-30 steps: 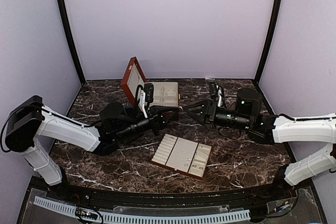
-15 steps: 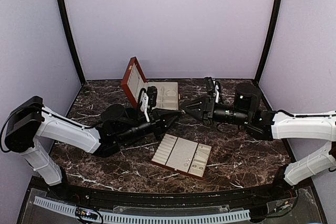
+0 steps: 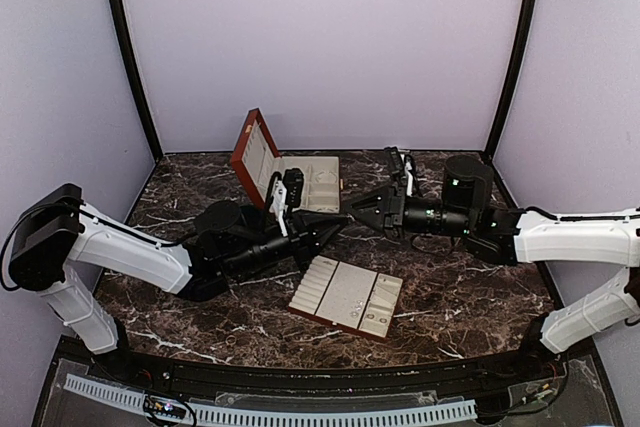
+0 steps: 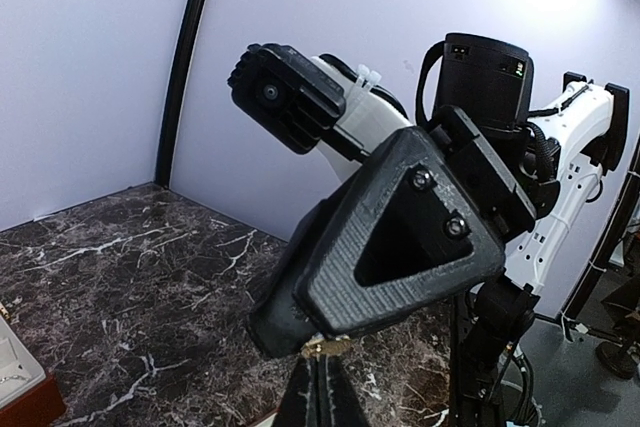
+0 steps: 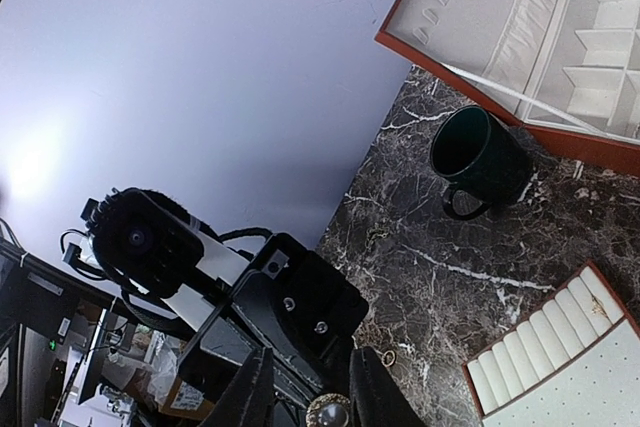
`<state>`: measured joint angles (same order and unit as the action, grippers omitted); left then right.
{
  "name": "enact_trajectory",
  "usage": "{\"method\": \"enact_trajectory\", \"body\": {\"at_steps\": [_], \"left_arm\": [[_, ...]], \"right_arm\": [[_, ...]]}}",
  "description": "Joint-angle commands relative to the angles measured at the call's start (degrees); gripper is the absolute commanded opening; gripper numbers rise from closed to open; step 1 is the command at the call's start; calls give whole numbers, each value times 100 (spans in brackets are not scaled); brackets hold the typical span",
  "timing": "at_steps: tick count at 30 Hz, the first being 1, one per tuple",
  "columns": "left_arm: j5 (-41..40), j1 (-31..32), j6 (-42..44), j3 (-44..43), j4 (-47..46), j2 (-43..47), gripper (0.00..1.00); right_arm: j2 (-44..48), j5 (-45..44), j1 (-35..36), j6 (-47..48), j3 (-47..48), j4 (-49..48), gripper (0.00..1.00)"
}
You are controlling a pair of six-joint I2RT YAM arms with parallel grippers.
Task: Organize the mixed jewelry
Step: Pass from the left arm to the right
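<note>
While high above table (image 3: 450, 297), left tool (image 4: 318, 389) clenches stud (image 4: 326, 346); right tool (image 5: 311, 389) gapes around it.

We see one piece (image 4: 325, 346) of the jewelry up in the air: tiny, pale gold, rounded. It is pinched at the very tip of the left gripper (image 4: 322, 387), fingers closed on it. In the right wrist view it reads as a small shiny dome sitting between the right gripper (image 5: 312, 392) fingers, which stand apart either side of it; we cannot tell if they touch it. A thin pale loop (image 5: 388, 355) lies flat on the table (image 5: 430, 277). Other pale specks on the marble are too small to call.
</note>
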<state>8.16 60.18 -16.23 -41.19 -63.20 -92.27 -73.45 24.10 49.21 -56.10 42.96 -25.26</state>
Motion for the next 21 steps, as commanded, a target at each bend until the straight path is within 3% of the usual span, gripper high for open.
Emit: {"method": "enact_trajectory", "body": {"at_steps": [1, 8, 21], "left_arm": [[-69, 46, 122, -65, -78, 207, 0], [-205, 68, 154, -23, -87, 237, 0], [-448, 90, 181, -11, 5, 244, 0]], "right_arm": [[-55, 61, -26, 24, 121, -62, 27], [-56, 60, -26, 2, 99, -59, 27], [-58, 96, -26, -7, 81, -110, 15]]}}
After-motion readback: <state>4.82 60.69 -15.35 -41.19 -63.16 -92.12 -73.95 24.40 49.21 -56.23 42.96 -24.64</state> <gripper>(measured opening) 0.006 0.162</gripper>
